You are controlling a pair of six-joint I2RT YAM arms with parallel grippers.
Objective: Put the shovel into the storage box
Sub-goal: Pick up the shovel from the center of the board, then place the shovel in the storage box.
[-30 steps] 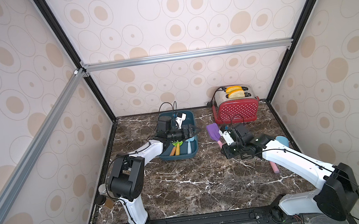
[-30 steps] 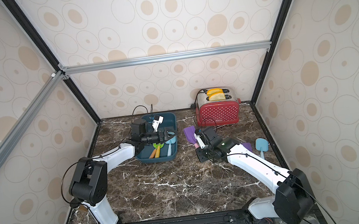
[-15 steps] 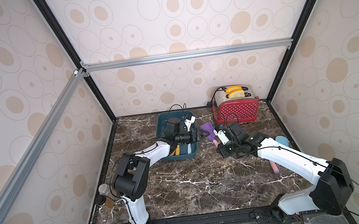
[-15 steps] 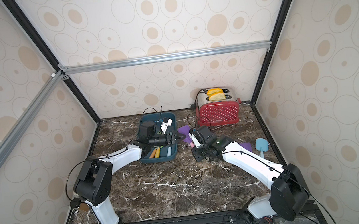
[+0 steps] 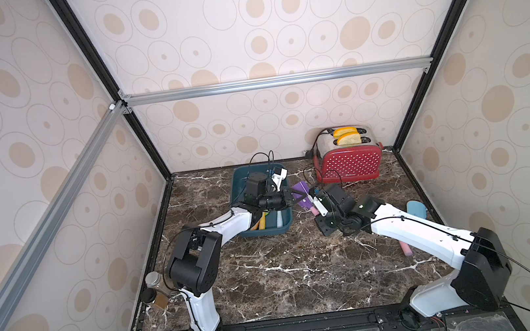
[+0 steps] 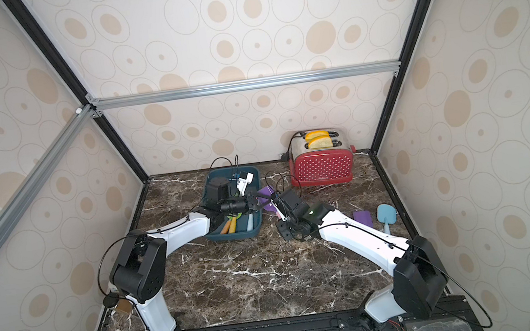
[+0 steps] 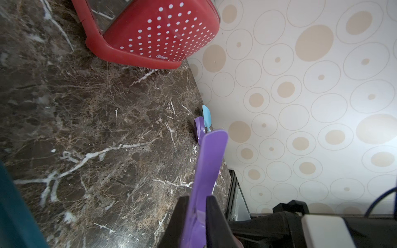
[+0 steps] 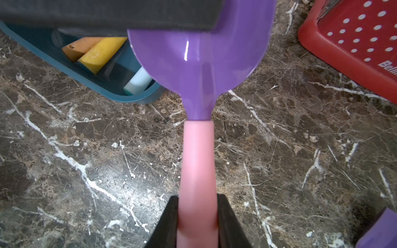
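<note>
1. Just clamped left gripper (image 7: 197, 207) onto shovel (image 8: 197, 64) blade — wide a second ago.
2. Still pinching pink handle (image 8: 197, 161) with right gripper (image 8: 197, 204); mid-handover.
3. Held in air between both tools, just beside storage box (image 5: 266, 232), not inside.
4. Probably needs right release next.

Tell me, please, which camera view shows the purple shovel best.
The right wrist view: the shovel fills it, purple blade face-on with its pink handle. The left wrist view shows only the blade, edge-on between jaws. Both top views show it small between the arms.
</note>
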